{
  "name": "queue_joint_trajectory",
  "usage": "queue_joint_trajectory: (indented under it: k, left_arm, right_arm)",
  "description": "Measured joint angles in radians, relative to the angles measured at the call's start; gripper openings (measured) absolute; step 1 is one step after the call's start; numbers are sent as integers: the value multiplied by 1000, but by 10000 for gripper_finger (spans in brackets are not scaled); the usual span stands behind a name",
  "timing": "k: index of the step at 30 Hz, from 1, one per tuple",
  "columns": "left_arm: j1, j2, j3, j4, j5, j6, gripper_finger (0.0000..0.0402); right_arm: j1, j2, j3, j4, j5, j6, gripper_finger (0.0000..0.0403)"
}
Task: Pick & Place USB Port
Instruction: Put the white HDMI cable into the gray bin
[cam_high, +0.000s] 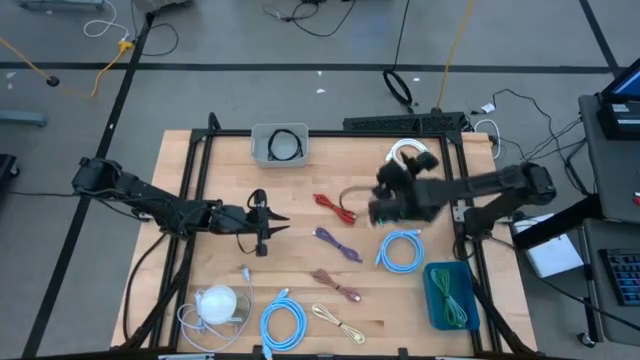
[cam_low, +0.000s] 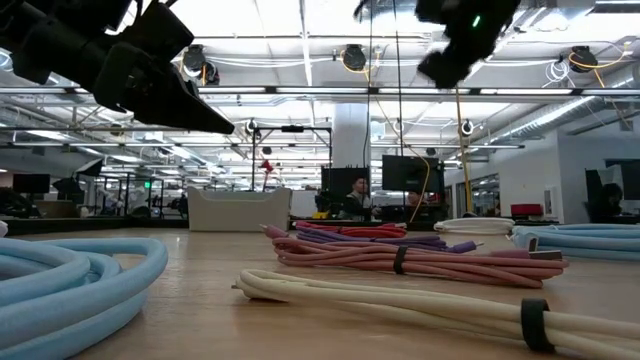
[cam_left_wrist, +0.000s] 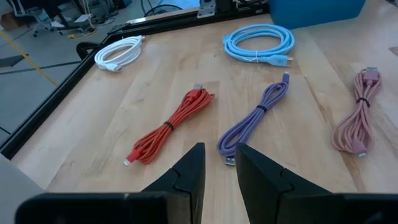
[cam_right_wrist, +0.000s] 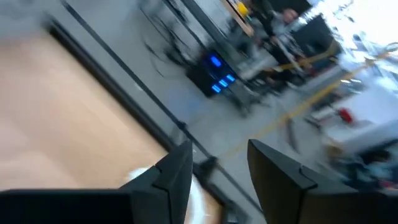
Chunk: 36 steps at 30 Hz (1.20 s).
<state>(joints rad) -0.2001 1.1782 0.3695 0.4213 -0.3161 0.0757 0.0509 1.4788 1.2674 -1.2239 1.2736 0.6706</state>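
Several bundled USB cables lie flat on the wooden table: a red one (cam_high: 335, 207) (cam_left_wrist: 166, 126), a purple one (cam_high: 338, 244) (cam_left_wrist: 255, 118), a pink one (cam_high: 335, 285) (cam_left_wrist: 359, 112), a cream one (cam_high: 338, 322) and a light blue coil (cam_high: 400, 250) (cam_left_wrist: 258, 42). My left gripper (cam_high: 283, 224) (cam_left_wrist: 219, 165) hovers above the table left of the red and purple cables, pointing at them, narrowly open and empty. My right gripper (cam_high: 380, 198) (cam_right_wrist: 219, 165) hangs in the air just right of the red cable, open and empty.
A grey bin (cam_high: 280, 145) with a black cable stands at the far edge. A blue bin (cam_high: 447, 295) with a green cable sits near right. A white coil (cam_high: 412, 155) lies far right; another blue coil (cam_high: 283, 322) and a white bundle (cam_high: 215, 303) lie near left.
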Motion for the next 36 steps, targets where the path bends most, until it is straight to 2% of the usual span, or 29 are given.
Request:
queue_joint_trajectory:
  k: [3,6,9,11,13,16,18,20,25,27,32,36]
  left_arm:
    - [0,0,0,0,0,-2,90]
    - [0,0,0,0,0,-2,90]
    - [0,0,0,-1,0,-2,90]
    - [0,0,0,-5,0,-2,90]
    - [0,0,0,-5,0,-6,90]
    - [0,0,0,-7,0,-10,90]
    - [0,10,0,-8,0,-11,90]
    - [0,28,0,-8,0,-16,90]
    - [14,92,-1,33,0,-29,90]
    - [25,117,-1,72,0,-33,90]
    - [45,143,-1,83,2,-43,90]
    - [49,145,-1,81,2,-46,90]
  right_arm:
    - [-137,-10,-57,228,-33,-241,141]
    - [-278,-46,-132,600,-154,-538,136]
    - [-411,-103,-230,995,-419,-717,132]
    - [-490,-149,-282,1188,-606,-706,130]
    - [-561,-185,-316,1275,-767,-641,130]
    - [-651,-214,-330,1222,-970,-583,130]
    - [-691,-216,-321,1116,-1012,-567,130]
    - [-720,-216,-306,968,-982,-572,130]
    - [-729,-217,-298,731,-759,-580,130]
    - [-723,-224,-298,666,-755,-561,130]
    - [-650,-224,-301,564,-837,-554,130]
    - [-596,-224,-301,539,-738,-577,130]
